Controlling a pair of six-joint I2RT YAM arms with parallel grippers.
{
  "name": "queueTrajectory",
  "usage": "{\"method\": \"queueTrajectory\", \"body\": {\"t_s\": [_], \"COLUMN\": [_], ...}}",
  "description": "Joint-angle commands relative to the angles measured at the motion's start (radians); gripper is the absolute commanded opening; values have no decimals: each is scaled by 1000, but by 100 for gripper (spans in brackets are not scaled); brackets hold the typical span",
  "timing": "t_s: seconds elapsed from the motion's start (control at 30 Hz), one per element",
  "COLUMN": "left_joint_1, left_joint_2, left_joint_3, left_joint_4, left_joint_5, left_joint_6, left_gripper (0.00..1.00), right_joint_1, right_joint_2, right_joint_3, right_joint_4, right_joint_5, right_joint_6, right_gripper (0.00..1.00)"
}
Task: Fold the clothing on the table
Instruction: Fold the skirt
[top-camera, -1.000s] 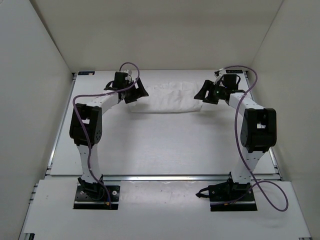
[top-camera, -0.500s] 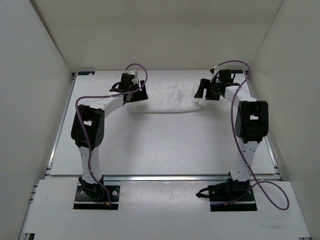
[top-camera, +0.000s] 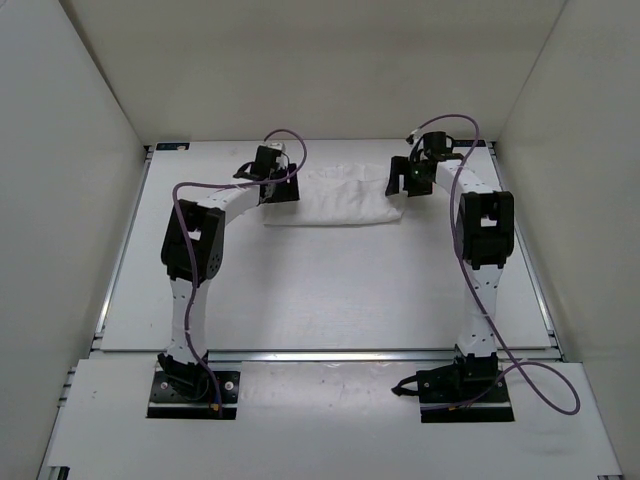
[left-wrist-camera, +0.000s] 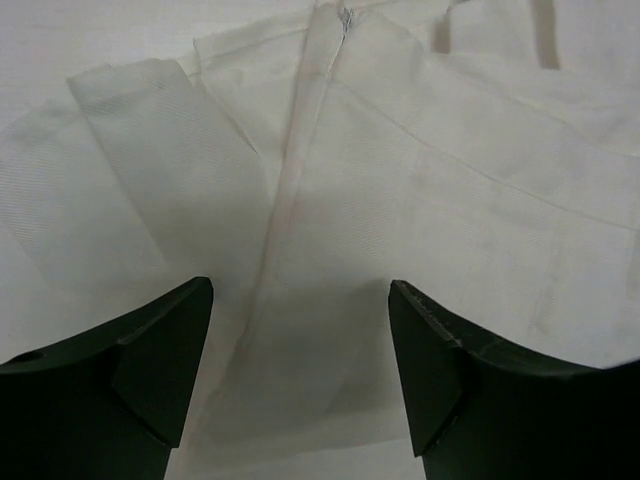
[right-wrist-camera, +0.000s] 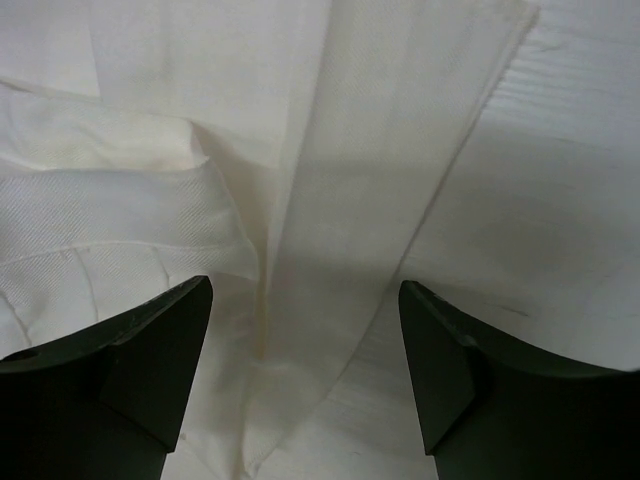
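One matte white bench (top-camera: 330, 290) carries a single piece of thin, woven white clothing (top-camera: 340, 200), folded into a flat band with stitched seams, at its far middle. Two black tools hang over its ends, the left tool (left-wrist-camera: 300, 290) and right tool (right-wrist-camera: 305, 290), both spread wide, gripping nothing.

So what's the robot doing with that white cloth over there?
The robot is getting ready to fold the clothing, a white cloth lying across the far part of the table. The left gripper hangs over the cloth's left end and the right gripper over its right end. Both have their jaws open, and neither one has hold of the cloth yet.
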Motion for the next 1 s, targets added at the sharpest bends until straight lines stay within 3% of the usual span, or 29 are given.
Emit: {"method": "queueTrajectory", "body": {"t_s": [0.0, 0.23, 0.3, 0.33, 0.37, 0.53, 0.63, 0.7, 0.97], "left_joint_1": [-18, -18, -16, -18, -21, -39, -58, -74, -205], "left_joint_2": [10, 57, 71, 77, 76, 68, 27, -5, -220], "left_joint_3": [48, 82, 94, 97, 91, 58, -17, -86, -310], "left_joint_4": [-51, -132, -153, -164, -172, -225, -224, -213, -293], "left_joint_5": [-15, -18, -21, -18, -20, -7, 8, 22, 92], "left_joint_6": [13, 15, 10, 10, 5, -18, -25, -39, -25], "left_gripper": [81, 68, 60, 52, 48, 17, 4, 0, 0], "right_joint_1": [27, 27, 35, 40, 41, 52, 41, 29, 40], "right_joint_2": [10, 19, 22, 24, 24, -48, -114, -163, -455], "right_joint_3": [13, -1, 8, 5, -6, -56, -134, -177, -426], "right_joint_4": [-54, -51, -57, -59, -65, -63, -66, -59, -39], "right_joint_5": [30, -12, -15, -16, -19, -10, -13, -19, -19], "right_joint_6": [-29, -17, -24, -29, -20, -26, -37, -37, -15], "right_gripper": [71, 35, 18, 4, 1, 0, 0, 0, 0]}}
